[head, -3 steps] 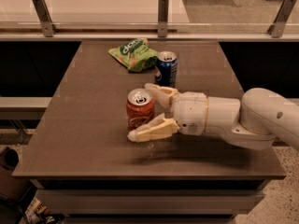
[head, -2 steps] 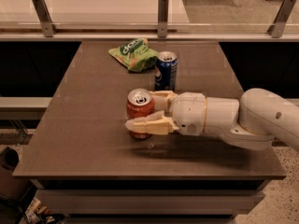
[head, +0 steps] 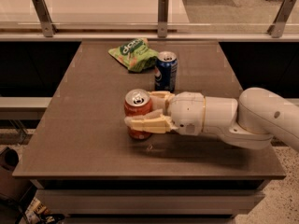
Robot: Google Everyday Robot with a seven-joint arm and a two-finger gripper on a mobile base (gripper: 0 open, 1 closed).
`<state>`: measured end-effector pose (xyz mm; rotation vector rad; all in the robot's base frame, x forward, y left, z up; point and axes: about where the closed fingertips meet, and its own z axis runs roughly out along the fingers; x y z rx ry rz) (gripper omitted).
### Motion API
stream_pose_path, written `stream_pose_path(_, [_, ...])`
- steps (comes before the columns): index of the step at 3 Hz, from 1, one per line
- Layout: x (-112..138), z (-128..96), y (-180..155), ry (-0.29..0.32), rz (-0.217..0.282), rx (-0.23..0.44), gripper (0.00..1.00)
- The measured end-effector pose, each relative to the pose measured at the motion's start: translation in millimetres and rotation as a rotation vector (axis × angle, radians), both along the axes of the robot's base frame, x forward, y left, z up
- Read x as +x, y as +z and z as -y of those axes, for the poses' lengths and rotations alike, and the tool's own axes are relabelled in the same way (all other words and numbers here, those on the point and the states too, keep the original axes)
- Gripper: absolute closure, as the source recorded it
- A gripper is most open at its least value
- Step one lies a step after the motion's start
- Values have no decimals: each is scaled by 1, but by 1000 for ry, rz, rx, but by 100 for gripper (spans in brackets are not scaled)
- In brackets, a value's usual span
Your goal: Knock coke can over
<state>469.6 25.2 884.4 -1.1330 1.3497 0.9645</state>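
The coke can point(head: 134, 107) is orange-red with a silver top and stands upright near the middle of the brown table point(head: 79, 129). My gripper point(head: 141, 109) reaches in from the right on a white arm and has the can between its two cream fingers. One finger point(head: 145, 123) lies across the can's front and lower body. The other finger point(head: 160, 96) is behind the can on its right. The fingers are closed against the can.
A blue soda can point(head: 166, 71) stands just behind my gripper, close to the wrist. A green chip bag point(head: 134, 54) lies further back. A glass railing with metal posts point(head: 162, 15) runs behind the table. The table's front edge is close below.
The front finger has swung up and in from a lower, open angle until it lies across the can's front. The can has stayed upright in place.
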Motion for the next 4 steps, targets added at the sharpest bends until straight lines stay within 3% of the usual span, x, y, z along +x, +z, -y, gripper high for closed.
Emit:
stream_pose_path(1, [-1, -2, 1, 4, 1, -1, 100])
stream_pose_path(2, [-1, -2, 1, 4, 2, -1, 100])
stream_pose_path(4, [11, 14, 12, -39, 7, -120, 100])
